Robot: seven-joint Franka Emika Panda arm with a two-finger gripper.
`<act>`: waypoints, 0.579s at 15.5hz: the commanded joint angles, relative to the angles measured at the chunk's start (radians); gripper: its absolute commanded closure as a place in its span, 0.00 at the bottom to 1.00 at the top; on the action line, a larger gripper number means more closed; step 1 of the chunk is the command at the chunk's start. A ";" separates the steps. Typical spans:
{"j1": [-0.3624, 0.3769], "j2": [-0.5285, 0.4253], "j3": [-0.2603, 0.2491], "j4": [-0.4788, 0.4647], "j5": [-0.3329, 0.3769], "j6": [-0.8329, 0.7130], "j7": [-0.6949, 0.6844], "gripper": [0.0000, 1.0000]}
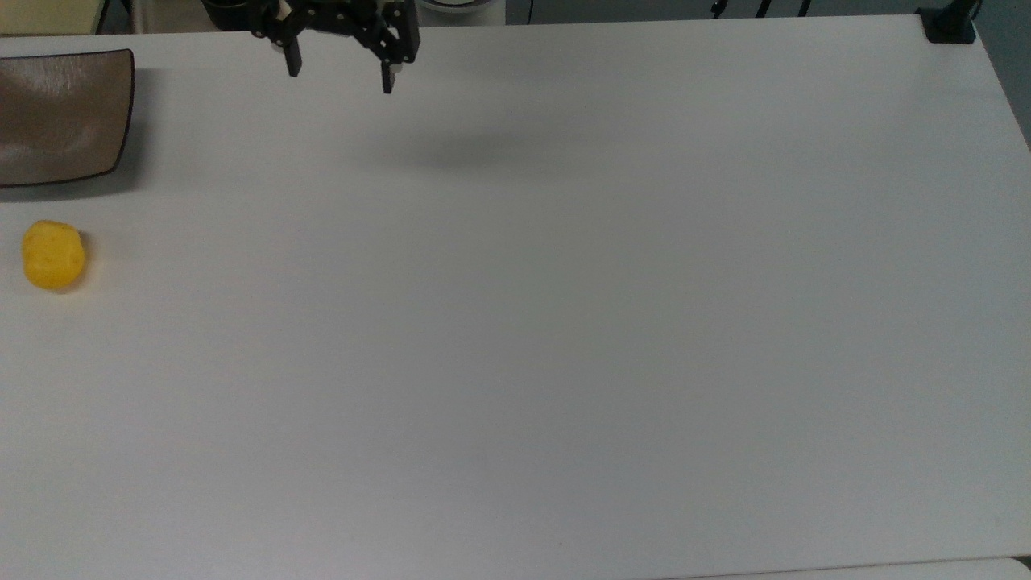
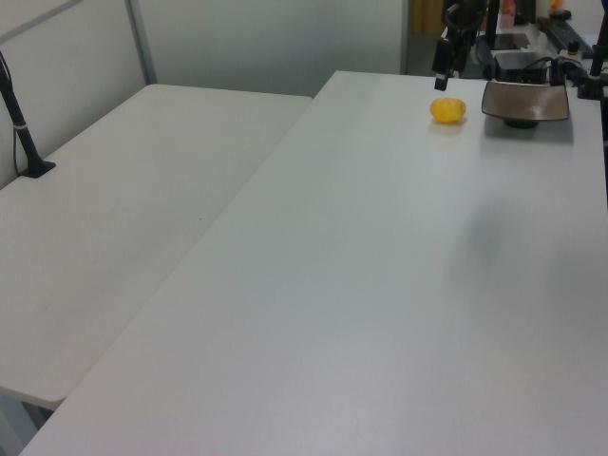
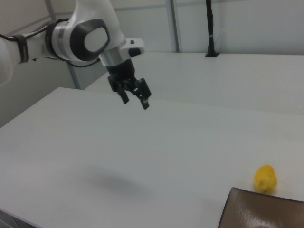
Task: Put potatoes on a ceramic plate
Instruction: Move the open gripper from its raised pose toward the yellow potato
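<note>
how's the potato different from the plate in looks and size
The potato is bright yellow and rounded like an egg; the ceramic plate is glossy brown, square, with a thin dark rim. The potato is much smaller than the plate. Both rest on the white table, apart, with the open pincer touching neither.

There was 1 potato [image 1: 53, 255] near the desk's [image 1: 564, 322] edge at the top view's left, and 1 plate [image 1: 60, 113] at the corner beside it. 1 gripper [image 1: 340, 76] hung over the far edge. A 2nd desk [image 2: 123, 209] adjoined the 1st.
</note>
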 commanded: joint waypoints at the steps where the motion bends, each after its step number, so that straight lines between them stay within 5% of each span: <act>1: -0.052 0.032 -0.034 0.000 -0.051 0.102 -0.026 0.00; 9: -0.098 0.154 -0.177 0.009 -0.148 0.310 -0.187 0.00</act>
